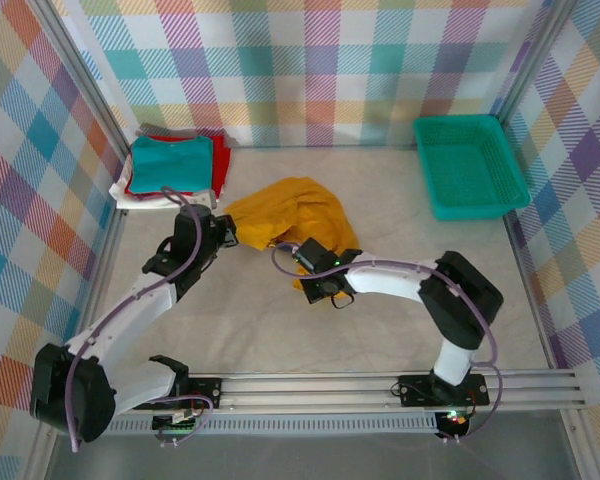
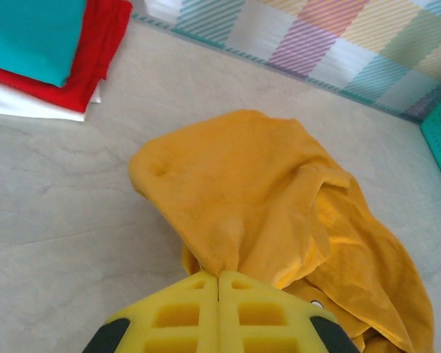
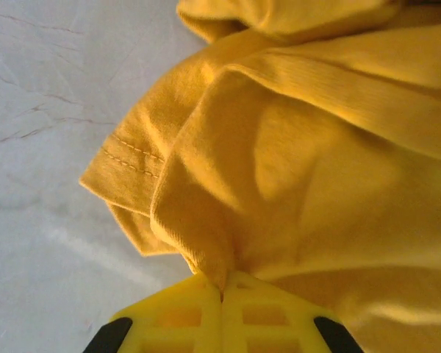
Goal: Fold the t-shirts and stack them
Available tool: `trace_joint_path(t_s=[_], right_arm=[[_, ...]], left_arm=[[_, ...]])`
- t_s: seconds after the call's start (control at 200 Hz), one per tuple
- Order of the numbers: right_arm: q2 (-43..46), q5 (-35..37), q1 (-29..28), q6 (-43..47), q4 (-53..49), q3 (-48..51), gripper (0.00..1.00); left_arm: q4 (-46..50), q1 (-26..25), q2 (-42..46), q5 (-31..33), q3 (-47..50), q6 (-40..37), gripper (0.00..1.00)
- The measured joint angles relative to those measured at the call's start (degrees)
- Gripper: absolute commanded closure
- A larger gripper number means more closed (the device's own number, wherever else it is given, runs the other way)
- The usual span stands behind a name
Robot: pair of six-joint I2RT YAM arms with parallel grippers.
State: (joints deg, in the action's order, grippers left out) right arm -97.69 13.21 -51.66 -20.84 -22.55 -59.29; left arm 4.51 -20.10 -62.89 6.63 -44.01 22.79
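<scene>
Yellow plastic at both pinches. Clenched tight between the fingers of the right gripper: a fold of the crumpled mustard-yellow cotton t-shirt, with its double-stitched sleeve hem just ahead-left of the tips. Clamped likewise in the left gripper: a bunched edge of that tee, heaped ahead of those fingers on the pale table. Farther ahead-left of the left fingertips, well apart: folded stack of teal, red and white tees. Far off to their right: green plastic mesh basket.
</scene>
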Motion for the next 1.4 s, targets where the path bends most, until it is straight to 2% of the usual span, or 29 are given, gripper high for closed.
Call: trace_joint_path(t_s=[0.17,0.33,0.42,0.515,0.645,0.765,0.92,0.98,1.125,1.135,1.165,1.19,1.21,1.25,1.285,1.35,1.365,1.4], right_arm=[[19.93,-1.29,4.35,2.32,-3.19,3.93,1.00],[41.72,1.97,5.90,5.25,-6.82,4.04,1.00],[50.99,4.90,5.90,6.23,-10.40,3.54,1.00],[57.55,8.41,5.90,7.28,-14.71,1.16,1.00],[61.44,13.38,5.90,10.08,-17.81,-4.57,1.00],[59.67,18.53,5.90,14.64,-16.79,-10.27,1.00],[50.77,23.91,7.34,24.24,-8.72,-16.41,1.00],[45.35,22.71,11.43,26.36,-6.12,-19.04,1.00],[28.89,16.46,26.84,26.43,0.37,-23.98,1.00],[27.47,16.15,27.80,26.36,0.68,-24.46,1.00],[22.73,14.91,30.16,25.92,1.51,-26.34,1.00],[18.64,13.94,31.93,25.53,1.79,-28.50,0.86],[15.47,12.85,33.09,25.14,1.36,-30.53,0.69],[8.44,11.32,35.26,24.20,1.01,-35.41,0.48],[2.08,10.40,36.63,23.28,0.52,-40.35,0.40],[-7.50,9.55,38.40,21.68,-0.50,-47.82,0.28],[-9.16,9.18,38.75,21.16,-0.85,-49.05,0.22],[-12.15,8.72,39.41,20.06,-2.05,-51.15,0.20]], left_arm=[[6.64,0.50,12.50,2.16,0.33,-0.13,1.00],[15.65,0.66,28.13,5.16,-0.20,-1.46,1.00],[21.62,0.74,35.39,6.80,-3.50,-2.99,1.00],[25.79,0.76,38.36,7.63,-10.67,-5.09,1.00],[29.35,0.76,35.89,8.94,-23.23,-9.03,1.00],[32.61,0.81,26.53,10.86,-37.18,-11.91,1.00],[35.60,0.98,6.82,12.98,-52.92,-14.47,1.00],[36.37,1.68,-1.25,12.79,-57.11,-15.43,1.00],[35.47,6.40,-20.76,8.76,-62.82,-17.38,1.00],[35.54,6.62,-21.64,8.55,-63.17,-17.46,0.96],[35.58,7.61,-26.27,7.76,-64.94,-17.81,0.71],[35.85,8.24,-29.97,7.21,-66.95,-18.32,0.54],[36.46,8.68,-33.46,6.56,-69.48,-18.60,0.47],[36.87,9.27,-40.46,5.57,-75.19,-19.32,0.35],[38.10,9.60,-47.12,4.74,-81.94,-19.74,0.30],[41.64,9.81,-59.19,3.32,-97.04,-19.89,0.27],[42.51,9.81,-62.23,2.97,-101.18,-19.89,0.26],[44.33,9.81,-67.36,2.36,-108.41,-19.85,0.24]])
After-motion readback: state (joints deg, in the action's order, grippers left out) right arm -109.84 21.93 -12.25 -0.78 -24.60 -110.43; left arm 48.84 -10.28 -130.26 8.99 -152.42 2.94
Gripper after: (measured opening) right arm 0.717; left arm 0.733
